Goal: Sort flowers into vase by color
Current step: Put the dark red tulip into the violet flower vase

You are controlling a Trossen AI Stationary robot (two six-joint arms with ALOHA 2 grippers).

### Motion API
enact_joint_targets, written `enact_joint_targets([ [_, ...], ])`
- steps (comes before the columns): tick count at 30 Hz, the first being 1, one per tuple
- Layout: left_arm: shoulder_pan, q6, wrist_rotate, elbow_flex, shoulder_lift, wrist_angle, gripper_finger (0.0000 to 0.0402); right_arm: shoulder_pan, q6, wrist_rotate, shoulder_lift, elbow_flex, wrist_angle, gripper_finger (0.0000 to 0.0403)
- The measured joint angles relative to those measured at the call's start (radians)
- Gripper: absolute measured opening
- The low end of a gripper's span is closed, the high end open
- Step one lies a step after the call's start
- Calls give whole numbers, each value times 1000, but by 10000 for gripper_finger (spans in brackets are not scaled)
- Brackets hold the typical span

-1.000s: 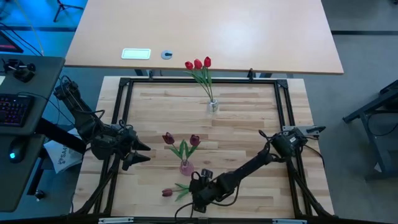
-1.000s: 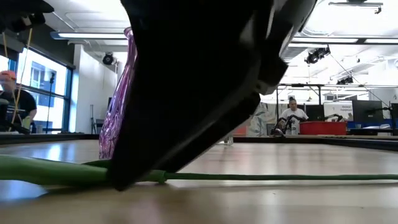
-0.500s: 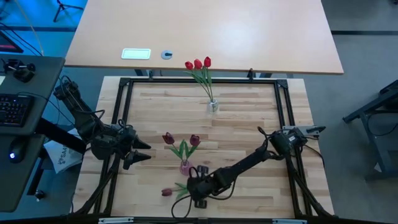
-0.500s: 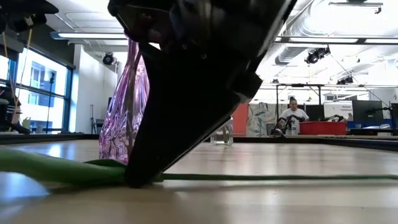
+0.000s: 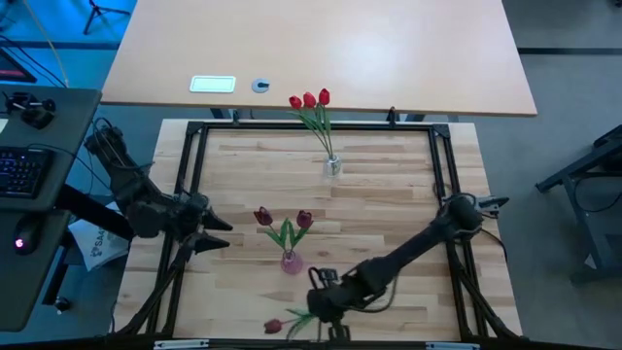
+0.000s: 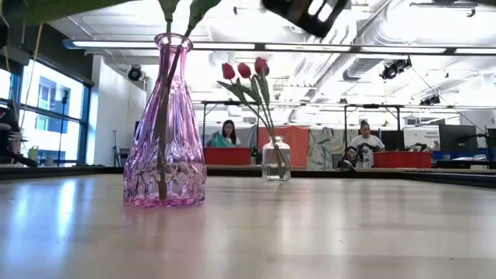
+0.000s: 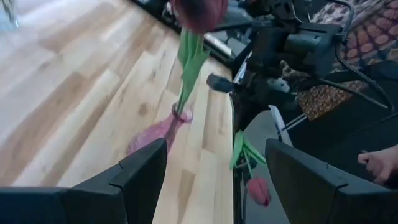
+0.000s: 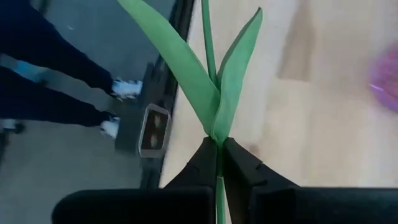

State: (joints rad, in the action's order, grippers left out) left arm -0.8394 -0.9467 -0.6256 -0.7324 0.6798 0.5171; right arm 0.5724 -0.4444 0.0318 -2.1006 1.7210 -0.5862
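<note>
1. Two arms show in the high view. The right pincer [image 5: 326, 309] is low near the front edge of the desk [image 5: 389, 194], pinched shut on the stem of a dark tulip [image 5: 275, 327]. That flower's head sticks out to the left. The pink vase [image 5: 291, 261] stands just behind the right pincer with two dark tulips [image 5: 282, 220] in it. The clear vase [image 5: 333, 165] stands far back with three red tulips [image 5: 309, 100]. The left pincer [image 5: 216, 233] waits at the left side with its fingers spread apart. A keyboard [image 5: 21, 170] sits off to the left.
2. From the low view, the pink vase [image 6: 164, 124] stands close in front and the clear vase [image 6: 276, 159] is behind it. People sit in the room far back.
3. From the left wrist view, the pink vase [image 7: 158, 130] lies beyond the tip of its left finger. The held tulip [image 7: 258, 190] hangs near the desk edge.
4. From the right wrist view, two dark fingers [image 8: 205, 163] squeeze the green stem [image 8: 217, 99] just under the leaves. Someone's legs and shoes [image 8: 121, 90] are on the floor beside the desk.
</note>
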Motion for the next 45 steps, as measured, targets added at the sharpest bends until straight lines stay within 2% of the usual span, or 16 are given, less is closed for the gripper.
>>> enact_joint_targets([
  [5,0,51,-49,-11,-43,0,259,71,-9,-116,103,-2,-174,1],
  [8,0,60,-74,-11,-65,0,259,119,-90,-192,118,-2,-344,1],
  [10,0,60,-81,-11,-73,1,259,150,-160,-228,120,-31,-364,1],
  [13,0,61,-89,-11,-79,1,259,194,-293,-246,168,-170,-125,1],
  [18,0,61,-99,-11,-79,1,259,223,-420,-302,223,-485,597,0],
  [21,0,61,-119,-11,-79,1,259,164,-343,-353,223,-595,1099,0],
  [24,0,60,-135,-11,-78,1,259,102,-135,-426,219,-631,1405,0],
  [27,0,60,-151,-11,-79,-4,259,36,97,-455,216,-630,1572,0],
  [33,0,59,-194,-11,-78,-17,259,-84,409,-379,215,-598,1838,0],
  [37,0,60,-212,-11,-78,-19,259,-125,491,-345,215,-570,1868,0],
  [45,0,60,-252,-11,-78,-18,259,-169,557,-372,155,-464,1875,0],
])
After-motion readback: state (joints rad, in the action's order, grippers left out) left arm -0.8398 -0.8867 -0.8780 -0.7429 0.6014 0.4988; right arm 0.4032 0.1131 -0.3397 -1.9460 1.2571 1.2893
